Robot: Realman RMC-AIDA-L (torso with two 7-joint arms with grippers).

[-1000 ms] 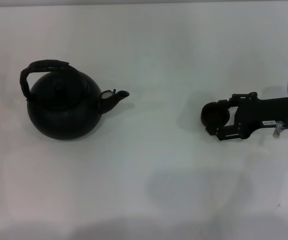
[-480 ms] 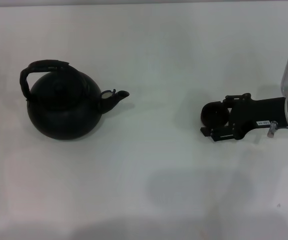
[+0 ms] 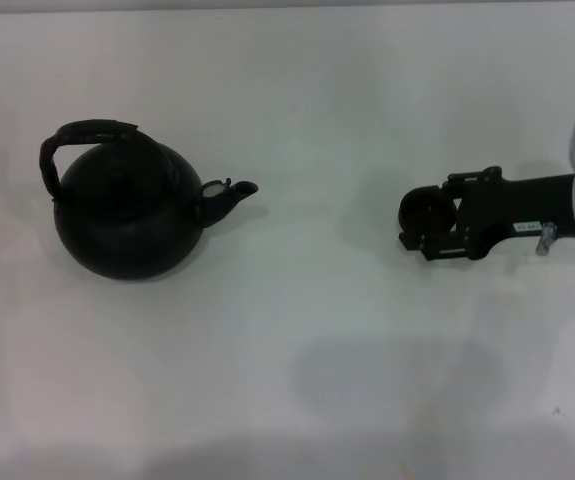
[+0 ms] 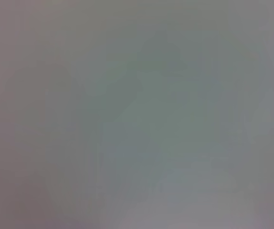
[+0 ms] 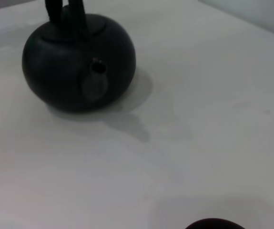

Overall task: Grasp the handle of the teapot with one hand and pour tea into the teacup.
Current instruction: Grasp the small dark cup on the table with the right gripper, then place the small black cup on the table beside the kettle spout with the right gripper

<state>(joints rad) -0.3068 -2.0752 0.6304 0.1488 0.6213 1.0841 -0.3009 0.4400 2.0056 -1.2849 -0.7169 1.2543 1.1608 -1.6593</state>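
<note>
Teapot (image 3: 125,215) matte black all over, plain, no pattern; spout (image 3: 229,195) black with a pale grey-white spot at its base. Handle (image 3: 77,140) black, rough wrapped texture. Teacup (image 3: 423,214) dark brown-black. Right tool (image 3: 417,222) black, with a small white label on its body and a silver-grey arm section behind. Desk (image 3: 327,340) plain white with faint grey shadows.

No readable text — the right arm's (image 3: 527,215) small label is illegible.
</note>
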